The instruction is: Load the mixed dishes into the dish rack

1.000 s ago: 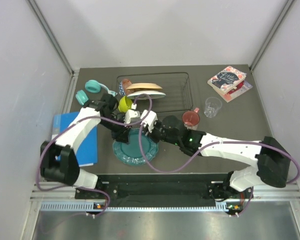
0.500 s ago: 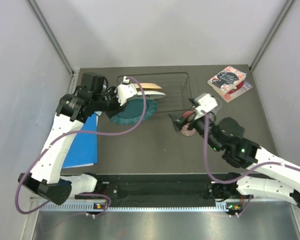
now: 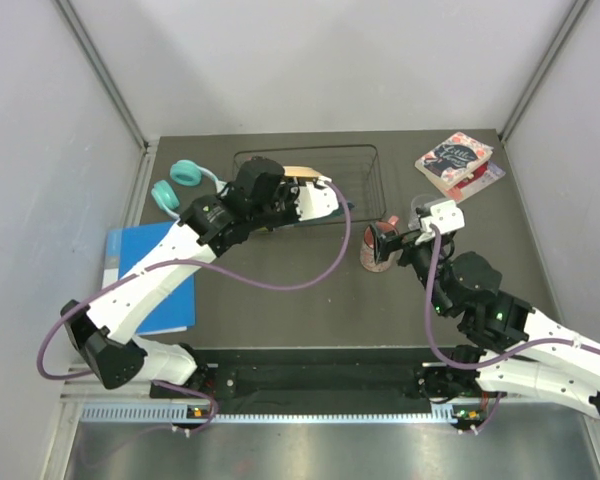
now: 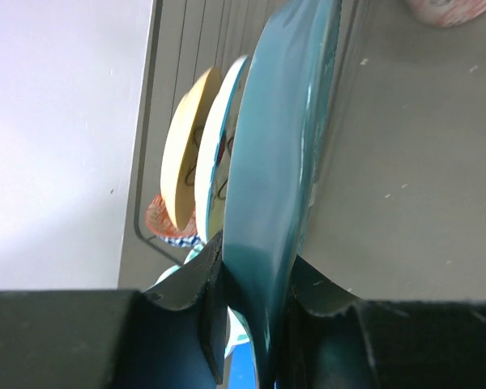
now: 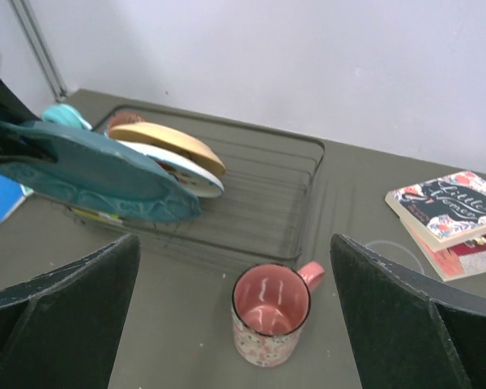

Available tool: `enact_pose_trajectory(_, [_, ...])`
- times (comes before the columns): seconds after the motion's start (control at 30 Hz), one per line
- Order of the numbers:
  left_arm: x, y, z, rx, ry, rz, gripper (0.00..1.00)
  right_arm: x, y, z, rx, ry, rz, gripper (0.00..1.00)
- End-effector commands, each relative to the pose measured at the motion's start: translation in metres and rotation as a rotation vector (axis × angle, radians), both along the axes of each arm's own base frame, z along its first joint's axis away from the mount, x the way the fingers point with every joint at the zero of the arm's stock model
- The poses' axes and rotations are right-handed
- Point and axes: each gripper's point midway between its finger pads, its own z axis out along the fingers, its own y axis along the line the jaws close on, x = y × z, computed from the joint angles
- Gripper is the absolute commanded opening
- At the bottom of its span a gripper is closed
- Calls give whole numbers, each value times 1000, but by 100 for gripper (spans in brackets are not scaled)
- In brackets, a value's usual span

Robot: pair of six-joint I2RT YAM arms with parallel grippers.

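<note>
Dish rack, cream plate, white plate inside

Laboratory robot test cell: plain white panels and aluminium posts enclose the dark desk; a slotted metal rail runs along the desk's near edge.

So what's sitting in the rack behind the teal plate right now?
The white plate, then the cream plate, both leaning, and a red-blue bowl past them. The teal plate hides their lower edges, so their seating in the dish rack cannot be seen.
</note>
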Motion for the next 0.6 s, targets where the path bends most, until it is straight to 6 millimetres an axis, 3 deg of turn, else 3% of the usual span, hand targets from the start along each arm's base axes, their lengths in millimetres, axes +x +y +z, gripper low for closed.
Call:
enact_pose_trajectory(0.0, [32, 0, 54, -81, -249, 58, 0, -4, -1, 2, 29, 0, 3, 100])
enact_pose_trajectory(0.23, [46, 0, 26, -13, -292, 37, 0, -4, 6, -1, 13, -8, 34, 99])
enact_pose_trajectory(0.43, [69, 13, 16, -13, -330, 71, 0, -4, 14, -8, 0, 12, 61, 100])
enact_pose_trajectory(0.57, [83, 21, 20, -20, -373, 91, 0, -6, 18, -14, -2, 23, 81, 100])
